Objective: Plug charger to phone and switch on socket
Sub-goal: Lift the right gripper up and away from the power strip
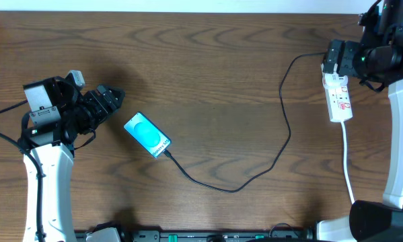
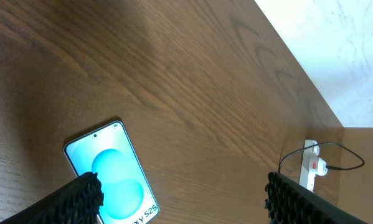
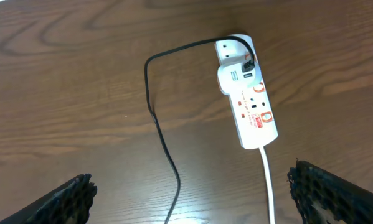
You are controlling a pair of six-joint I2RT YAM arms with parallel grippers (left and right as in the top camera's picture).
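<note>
Overhead, the far end of the socket [image 1: 338,101] is hidden under the right arm [image 1: 366,57], and its switches are too small to read. Whether the tip of the charger [image 1: 282,134] sits fully inside the phone [image 1: 147,134] is too small to tell. In the left wrist view the phone's lower end is cut by the picture's edge and partly covered by a finger [image 2: 80,199] of the left end effector [image 2: 181,196]. In the right wrist view the charger runs out at the bottom edge.

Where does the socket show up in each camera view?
Overhead: socket at the far right, upper half.
Left wrist: small, near the lower right.
Right wrist: upper middle, right of centre.
Shared landmark: the black charger cable leaving its end.
</note>
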